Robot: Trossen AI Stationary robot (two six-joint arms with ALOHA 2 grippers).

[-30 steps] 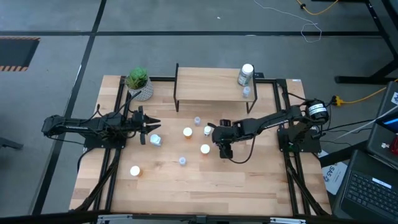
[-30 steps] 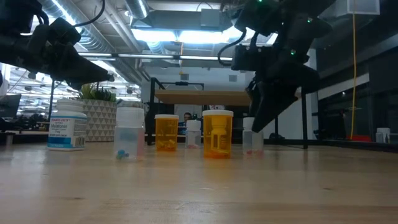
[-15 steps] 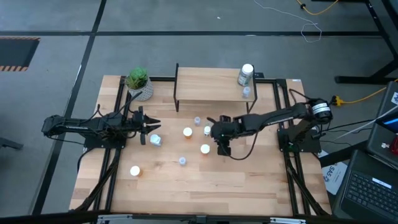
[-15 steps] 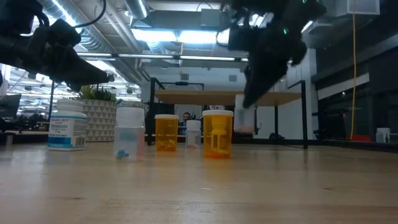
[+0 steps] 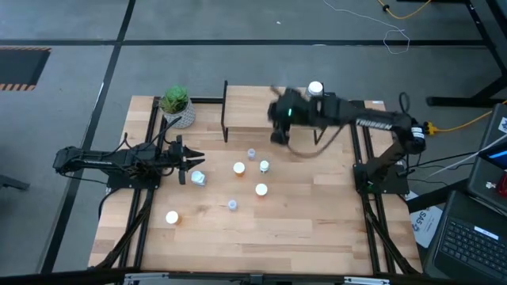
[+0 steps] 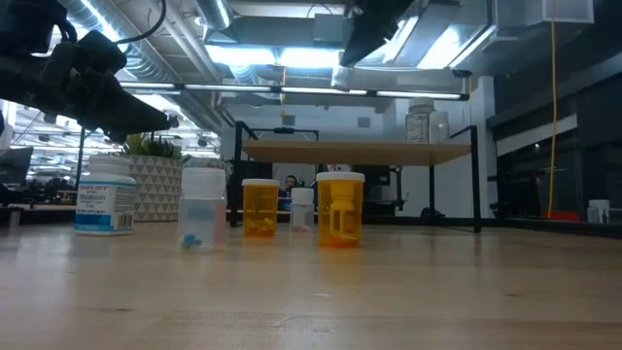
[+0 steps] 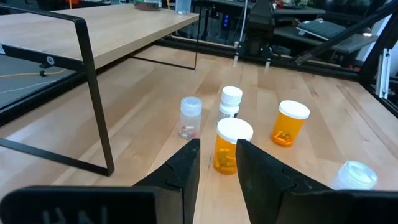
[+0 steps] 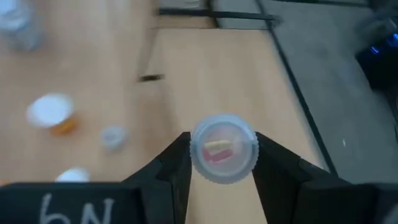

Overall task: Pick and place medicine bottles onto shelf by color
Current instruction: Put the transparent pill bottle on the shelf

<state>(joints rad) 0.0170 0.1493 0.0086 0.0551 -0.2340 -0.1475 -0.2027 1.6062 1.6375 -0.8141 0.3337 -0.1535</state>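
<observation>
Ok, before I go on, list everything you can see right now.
table: 1, light wood, under everything
shelf: 1, light wood on black legs, table's far edge
plant: 1, green in a white pot, left of the shelf
capped bottle: 1, white cap, on the shelf's right end
orange bottles: 3, white caps, on the table
clear bottles: 2, small, on the table
small white bottle: 1, mid-table
labelled white bottle: 1, by the left gripper
held clear bottle: 1, in the right gripper
left gripper: empty, fingers slightly apart, left of the bottles
right gripper: shut, above the shelf

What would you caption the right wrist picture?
Right gripper shut on a small clear bottle, carried above the shelf.
</observation>
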